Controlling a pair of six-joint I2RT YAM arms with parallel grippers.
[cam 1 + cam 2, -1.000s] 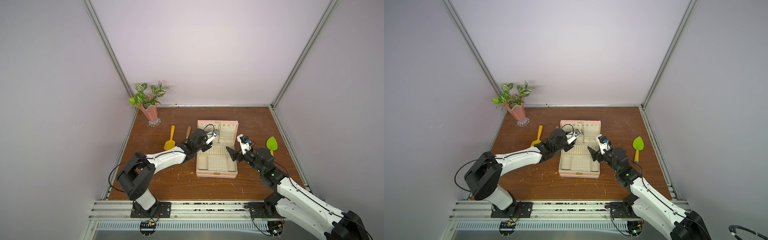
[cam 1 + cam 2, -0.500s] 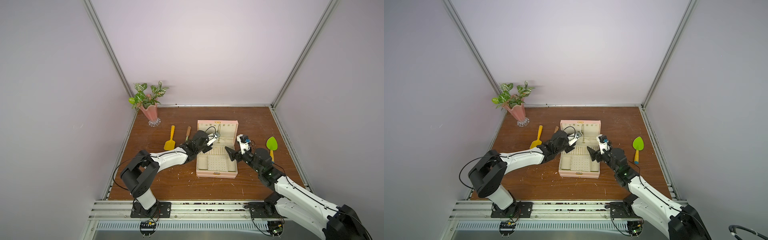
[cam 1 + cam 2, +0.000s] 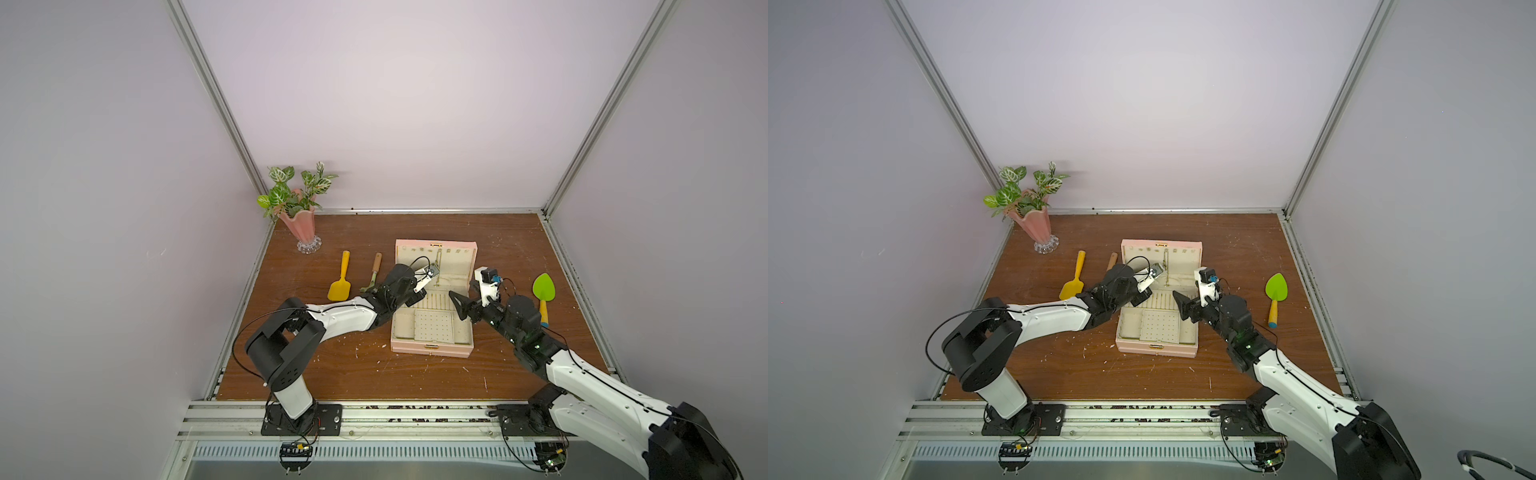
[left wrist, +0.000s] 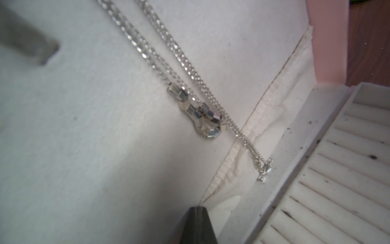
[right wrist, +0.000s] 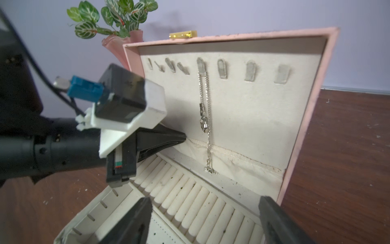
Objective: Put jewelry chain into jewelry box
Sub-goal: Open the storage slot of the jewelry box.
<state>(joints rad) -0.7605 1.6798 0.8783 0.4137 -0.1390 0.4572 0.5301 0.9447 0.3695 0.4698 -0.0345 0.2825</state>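
On one hook, one jewelry chain

Lilac walls, scuffed brown tabletop

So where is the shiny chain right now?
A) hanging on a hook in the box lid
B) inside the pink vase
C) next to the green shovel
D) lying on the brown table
A: the chain hangs straight down from a hook inside the raised lid of the jewelry box.
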